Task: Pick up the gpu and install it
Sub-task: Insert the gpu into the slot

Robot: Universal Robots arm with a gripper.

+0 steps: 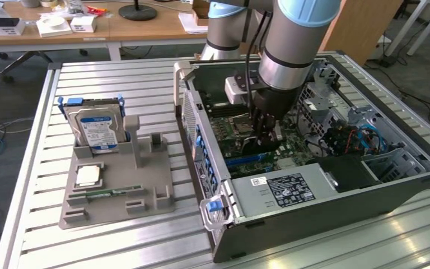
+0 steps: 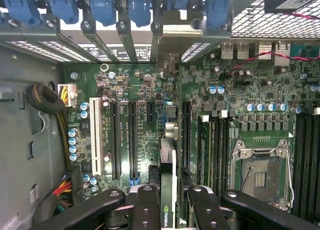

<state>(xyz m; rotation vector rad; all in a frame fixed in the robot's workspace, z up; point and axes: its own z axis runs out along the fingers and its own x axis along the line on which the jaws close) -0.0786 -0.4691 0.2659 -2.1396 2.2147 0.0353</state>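
The gpu (image 2: pixel 166 165), a thin black card seen edge-on, stands upright over the motherboard (image 2: pixel 150 140), clamped in the half-closed gripper (image 2: pixel 172 196).

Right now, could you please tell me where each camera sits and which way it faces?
Exterior view: raised off the arm, looking down over the table into the open computer case; the arm and gripper show.
Wrist view: on the wrist, facing down at the motherboard; the gripper holds the gpu edge-on.
Both show the gripper and the motherboard.
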